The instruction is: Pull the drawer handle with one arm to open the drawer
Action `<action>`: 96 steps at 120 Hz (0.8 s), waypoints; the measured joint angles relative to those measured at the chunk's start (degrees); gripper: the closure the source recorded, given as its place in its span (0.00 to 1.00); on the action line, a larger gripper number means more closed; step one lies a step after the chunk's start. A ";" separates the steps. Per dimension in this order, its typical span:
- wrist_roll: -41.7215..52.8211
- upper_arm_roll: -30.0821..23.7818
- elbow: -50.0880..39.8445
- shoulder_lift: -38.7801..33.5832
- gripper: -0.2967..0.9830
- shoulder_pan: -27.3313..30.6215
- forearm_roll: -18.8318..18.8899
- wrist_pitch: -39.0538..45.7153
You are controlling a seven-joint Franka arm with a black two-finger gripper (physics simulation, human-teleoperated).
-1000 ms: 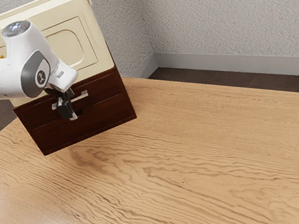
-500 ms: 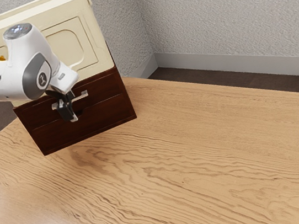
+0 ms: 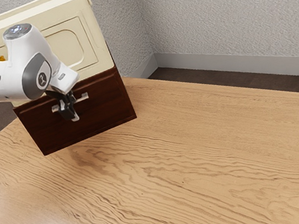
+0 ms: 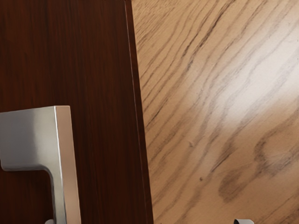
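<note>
"What has changed?" asks the first.

"The drawer front," says the second. "At upper left of the exterior frame, its top edge stands out more clearly, and the seam that crossed the dark cabinet a half second ago is hidden. The handle sits a touch lower in the frame too, while the arm has barely shifted."

"So it's opening?"

"It looks to have started outward, only slightly. The pull seems to be working, but most of the travel is likely still to come."

"And the gripper?"

"At the handle, just below the pale crate. Its fingers are apart: in the wrist view one fingertip is close by the bar and the other well clear of it. It isn't clamped; it seems to be hooking the bar with one finger."

"Which way does the handle point?"

"It stands out from the front, toward the exterior frame's lower part. Its long axis runs across the front, rising gently toward the frame's right, about parallel to the top edge."

"The risk?"

"The finger might slip off the bar. The next move calls for a steady pull straight out, square to that axis."
</note>
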 joint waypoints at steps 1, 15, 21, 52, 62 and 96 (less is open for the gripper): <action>-0.01 0.00 -0.05 -0.03 0.42 -0.01 -0.03 -0.03; -0.08 -0.02 -0.42 -0.49 0.44 -0.02 -0.63 -0.93; -0.10 -0.02 -0.54 -0.72 0.45 -0.05 -0.94 -1.48; -0.20 -0.02 -3.12 -2.87 0.44 -0.48 -1.54 -3.16; -0.24 -0.06 -3.98 -3.51 0.43 -0.67 -1.68 -3.30; -0.29 -0.56 -9.10 -8.31 0.51 -1.48 -1.61 -3.15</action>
